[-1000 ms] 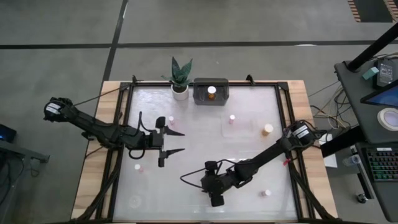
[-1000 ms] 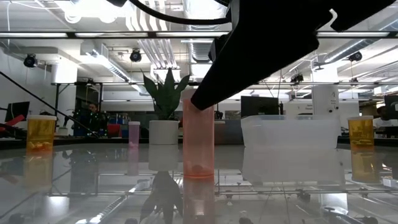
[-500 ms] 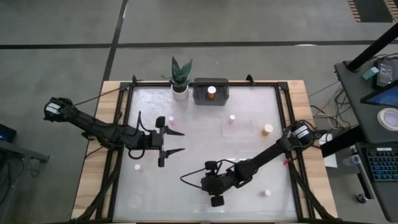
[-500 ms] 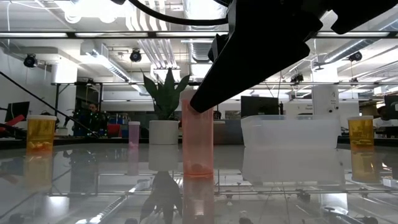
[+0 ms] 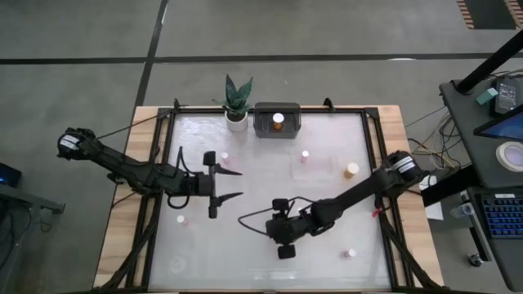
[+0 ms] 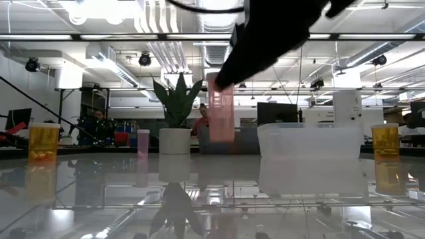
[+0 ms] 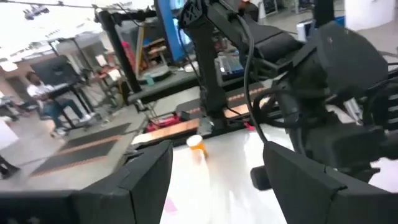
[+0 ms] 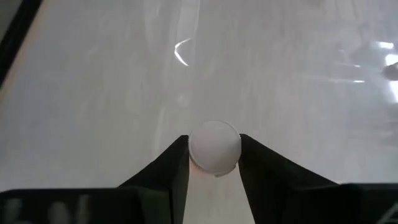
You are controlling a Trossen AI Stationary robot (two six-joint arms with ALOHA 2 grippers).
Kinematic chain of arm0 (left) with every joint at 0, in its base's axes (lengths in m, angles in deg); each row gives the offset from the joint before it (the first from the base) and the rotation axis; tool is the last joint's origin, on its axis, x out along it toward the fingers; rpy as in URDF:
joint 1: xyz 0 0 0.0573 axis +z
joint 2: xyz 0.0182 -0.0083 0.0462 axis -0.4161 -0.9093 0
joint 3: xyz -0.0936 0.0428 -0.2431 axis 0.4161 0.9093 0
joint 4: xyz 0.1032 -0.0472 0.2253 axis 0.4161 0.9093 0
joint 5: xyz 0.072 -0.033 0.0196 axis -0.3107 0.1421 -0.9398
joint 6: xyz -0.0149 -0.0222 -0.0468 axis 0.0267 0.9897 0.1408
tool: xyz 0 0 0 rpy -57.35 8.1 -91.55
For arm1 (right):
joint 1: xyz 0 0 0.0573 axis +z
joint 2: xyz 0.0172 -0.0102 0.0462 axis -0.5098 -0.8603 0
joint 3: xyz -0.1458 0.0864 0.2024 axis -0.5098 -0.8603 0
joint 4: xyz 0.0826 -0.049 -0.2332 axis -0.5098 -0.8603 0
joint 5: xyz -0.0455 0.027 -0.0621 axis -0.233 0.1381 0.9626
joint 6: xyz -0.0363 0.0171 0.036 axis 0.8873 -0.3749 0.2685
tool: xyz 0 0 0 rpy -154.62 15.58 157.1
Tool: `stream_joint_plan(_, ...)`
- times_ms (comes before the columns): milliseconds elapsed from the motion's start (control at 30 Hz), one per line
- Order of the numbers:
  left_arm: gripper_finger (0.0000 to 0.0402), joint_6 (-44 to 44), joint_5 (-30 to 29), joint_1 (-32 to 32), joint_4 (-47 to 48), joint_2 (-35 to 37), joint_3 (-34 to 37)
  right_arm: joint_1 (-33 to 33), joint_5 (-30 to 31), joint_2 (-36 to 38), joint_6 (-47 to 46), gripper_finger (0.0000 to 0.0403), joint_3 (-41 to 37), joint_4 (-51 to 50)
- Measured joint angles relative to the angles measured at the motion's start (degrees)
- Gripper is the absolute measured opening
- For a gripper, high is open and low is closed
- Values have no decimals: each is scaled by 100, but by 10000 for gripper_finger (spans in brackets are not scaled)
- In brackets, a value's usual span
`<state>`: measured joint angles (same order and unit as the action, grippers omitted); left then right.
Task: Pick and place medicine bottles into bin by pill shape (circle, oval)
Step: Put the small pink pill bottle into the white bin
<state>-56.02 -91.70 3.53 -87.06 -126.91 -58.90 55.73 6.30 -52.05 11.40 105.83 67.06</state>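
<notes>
My right gripper (image 5: 284, 250) is near the table's middle front, shut on a small pinkish bottle (image 6: 221, 116) with a white round cap (image 8: 214, 144). My left gripper (image 5: 233, 184) hangs open and empty left of centre. An amber bottle (image 5: 279, 120) stands in the dark bin (image 5: 263, 124) at the far edge. Other bottles stand upright on the table: a pinkish one (image 5: 305, 154), an amber one (image 5: 352, 169), and small ones at the left (image 5: 181, 219) and at the front right (image 5: 349, 254). My right gripper pinches the pinkish bottle at its top end, one finger on each side of the white cap (image 8: 194, 150). The fingers come from above, pointing down. The bottle hangs upright below them, its bottom (image 6: 222, 138) lifted clear of the table.
A clear bin (image 5: 319, 167) sits right of centre and also shows in the low view (image 6: 309, 139). A white plant pot (image 5: 237, 118) stands beside the dark bin. In the low view, amber bottles stand at the left (image 6: 44, 143) and the right (image 6: 386, 141).
My right gripper has risen with the pinkish bottle. The bottle stood on the table a second ago and now hangs clear of it, still upright. The gripper has also shifted a little toward the far edge.
</notes>
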Motion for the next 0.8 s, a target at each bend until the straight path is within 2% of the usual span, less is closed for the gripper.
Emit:
stream_joint_plan(100, 235, -166, -69, 0, -118, 4, 2, -60, 43, 286, -6, 122, 0, -156)
stream_joint_plan(400, 235, -655, -164, 5, -185, 26, -73, -258, 987, 1203, -209, 116, -17, -1010)
stream_joint_plan(567, 235, -920, -207, 7, -289, 31, -79, -512, 1085, 1706, -465, 120, -222, -1157)
stream_joint_plan(800, 235, -1051, -462, 7, -445, 31, -73, -1007, 1101, 2475, -938, 117, -901, -1074)
